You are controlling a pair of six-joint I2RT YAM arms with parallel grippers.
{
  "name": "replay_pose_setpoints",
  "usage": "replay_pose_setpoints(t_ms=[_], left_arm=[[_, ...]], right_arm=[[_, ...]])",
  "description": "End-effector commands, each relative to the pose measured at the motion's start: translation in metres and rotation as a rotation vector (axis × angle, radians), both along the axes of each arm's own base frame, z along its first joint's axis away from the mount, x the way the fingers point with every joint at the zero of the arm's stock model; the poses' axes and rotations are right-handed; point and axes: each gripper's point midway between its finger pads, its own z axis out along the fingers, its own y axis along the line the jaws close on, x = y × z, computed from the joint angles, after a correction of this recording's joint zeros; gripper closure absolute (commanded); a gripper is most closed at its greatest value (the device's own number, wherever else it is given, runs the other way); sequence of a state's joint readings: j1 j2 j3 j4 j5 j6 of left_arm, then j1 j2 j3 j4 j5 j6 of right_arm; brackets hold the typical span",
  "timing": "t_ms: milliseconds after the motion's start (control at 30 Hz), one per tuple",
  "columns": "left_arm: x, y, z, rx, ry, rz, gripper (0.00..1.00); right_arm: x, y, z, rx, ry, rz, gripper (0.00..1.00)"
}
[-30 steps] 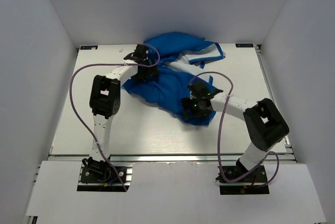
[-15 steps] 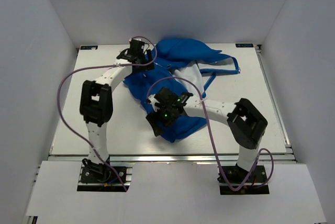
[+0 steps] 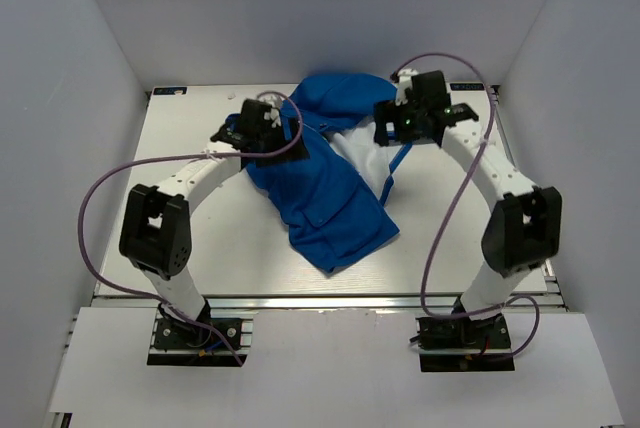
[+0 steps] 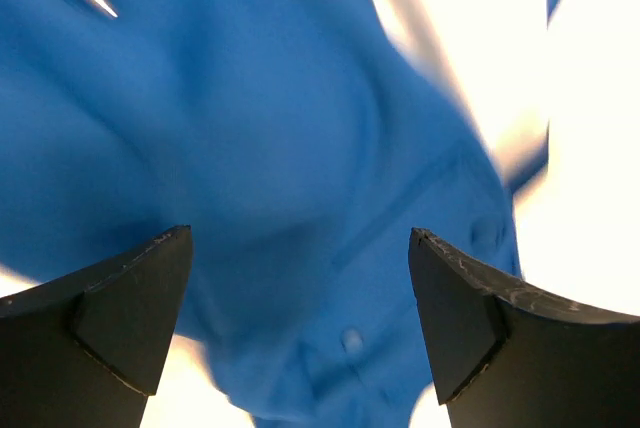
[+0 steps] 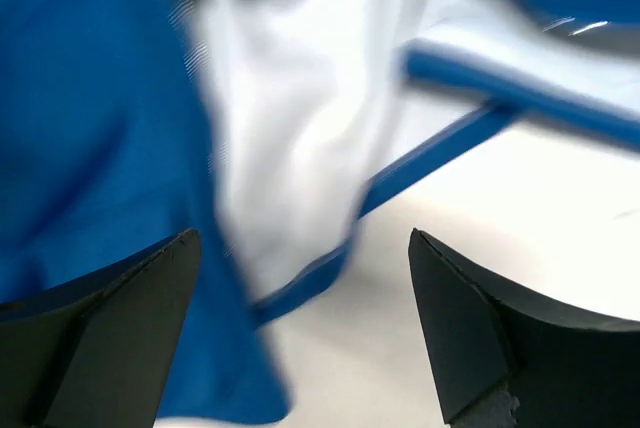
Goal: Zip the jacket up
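Black left gripper [image 3: 288, 138]: just left of mid-table [image 3: 190, 238]. Jaws spread wide, nothing held. Wrist view shows blue cloth beneath the fingers [image 4: 120, 308], with no contact to be seen. It sits over the jacket's left margin.

Jacket [image 3: 335, 208]: royal blue, rumpled, mid-table. Its long axis runs from the far middle toward the near edge, slanting slightly right. The left panel lies blue side up, with what may be a pocket flap and stud [image 4: 350, 338], both blurred. Front is open, not zipped.

Lining [image 3: 365, 153]: white, exposed to the right of the blue panel. It is bordered by a thin blue edge [image 5: 450, 138].

Pull: not made out in any view.

Right gripper [image 3: 392, 130]: far right. Jaws equally wide, empty. It hovers above the lining; the edge runs slantwise between its fingers in the wrist view.

Judgement: the coming move turns on the two front edges, which lie apart. The right gripper is nearer the loose trimmed edge, just below it. The left gripper is nearer the blue panel. The front probably needs spreading flat before the pull can be found.
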State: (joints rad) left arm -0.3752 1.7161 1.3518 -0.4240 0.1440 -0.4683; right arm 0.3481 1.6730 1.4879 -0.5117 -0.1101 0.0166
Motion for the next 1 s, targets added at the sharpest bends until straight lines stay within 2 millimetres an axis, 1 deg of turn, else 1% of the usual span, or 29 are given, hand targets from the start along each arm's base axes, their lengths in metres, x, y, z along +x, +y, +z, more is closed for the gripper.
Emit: replay_pose_setpoints(t_ms=[0,33,67,100,133,167,200,233,267,300,333,367,400,433,467,500,533,567,600,633,700,767,800,867,900,933,967], left_arm=[[-0.034,-0.044,-0.016,-0.175,0.097,-0.159,0.02],[-0.038,-0.047,-0.021,-0.176,0.113,-0.171,0.02],[-0.039,-0.046,-0.033,-0.159,0.130,-0.178,0.02],[-0.040,-0.043,-0.039,-0.130,0.144,-0.177,0.02],[-0.039,-0.039,-0.044,-0.103,0.152,-0.170,0.02],[-0.032,-0.029,-0.050,-0.038,0.135,-0.150,0.02],[-0.030,-0.026,-0.058,-0.003,0.156,-0.142,0.02],[-0.027,-0.023,-0.062,0.020,0.161,-0.137,0.02],[-0.024,-0.021,-0.066,0.048,0.160,-0.145,0.02],[-0.018,-0.015,-0.078,0.091,0.178,-0.120,0.02],[-0.014,-0.010,-0.084,0.111,0.189,-0.098,0.02],[-0.011,-0.006,-0.091,0.123,0.203,-0.083,0.02],[-0.010,-0.002,-0.098,0.123,0.229,-0.071,0.02],[-0.003,0.006,-0.109,0.112,0.258,-0.054,0.02],[-0.001,0.007,-0.113,0.091,0.275,-0.058,0.02],[-0.001,0.008,-0.116,0.075,0.298,-0.066,0.02],[0.004,0.011,-0.115,0.052,0.306,-0.068,0.02],[0.006,0.012,-0.114,0.056,0.297,-0.079,0.02],[0.008,0.015,-0.113,0.064,0.285,-0.079,0.02],[0.012,0.019,-0.109,0.084,0.266,-0.067,0.02],[0.014,0.026,-0.107,0.119,0.249,-0.066,0.02],[0.017,0.034,-0.107,0.140,0.241,-0.052,0.02],[0.017,0.037,-0.107,0.142,0.243,-0.048,0.02],[0.020,0.045,-0.109,0.146,0.250,-0.034,0.02],[0.020,0.047,-0.112,0.149,0.259,-0.027,0.02],[0.022,0.052,-0.113,0.149,0.261,-0.017,0.02],[0.024,0.054,-0.112,0.150,0.258,-0.012,0.02]], right_arm=[[0.060,-0.060,0.009,-0.062,-0.037,-0.143,0.11],[0.072,-0.071,-0.016,-0.064,0.040,-0.161,0.10],[0.096,-0.092,0.005,-0.051,-0.007,-0.209,0.11],[0.107,-0.102,0.001,-0.066,0.000,-0.233,0.11],[0.119,-0.122,-0.024,-0.146,0.031,-0.256,0.11],[0.127,-0.125,-0.027,-0.184,0.007,-0.223,0.11],[0.135,-0.134,-0.030,-0.249,-0.021,-0.206,0.11],[0.147,-0.148,-0.037,-0.353,-0.068,-0.184,0.11],[0.152,-0.154,-0.040,-0.397,-0.086,-0.172,0.11],[0.156,-0.161,-0.044,-0.447,-0.100,-0.167,0.11],[0.161,-0.164,-0.047,-0.499,-0.125,-0.128,0.11],[0.174,-0.168,-0.041,-0.518,-0.185,-0.131,0.11],[0.179,-0.175,-0.046,-0.561,-0.197,-0.148,0.11],[0.187,-0.179,-0.047,-0.579,-0.216,-0.156,0.11],[0.194,-0.182,-0.047,-0.589,-0.229,-0.159,0.11],[0.199,-0.182,-0.068,-0.589,-0.199,-0.146,0.11],[0.211,-0.182,-0.057,-0.585,-0.231,-0.157,0.11],[0.215,-0.182,-0.060,-0.585,-0.230,-0.159,0.11],[0.219,-0.184,-0.074,-0.593,-0.214,-0.165,0.11],[0.225,-0.183,-0.071,-0.594,-0.230,-0.172,0.11],[0.231,-0.185,-0.080,-0.610,-0.235,-0.160,0.10],[0.239,-0.184,-0.077,-0.616,-0.266,-0.156,0.11],[0.241,-0.184,-0.082,-0.621,-0.265,-0.144,0.11],[0.243,-0.181,-0.079,-0.610,-0.271,-0.131,0.12],[0.242,-0.175,-0.081,-0.584,-0.269,-0.105,0.17],[0.241,-0.170,-0.081,-0.566,-0.265,-0.092,0.33],[0.237,-0.167,-0.083,-0.546,-0.249,-0.076,0.46]])
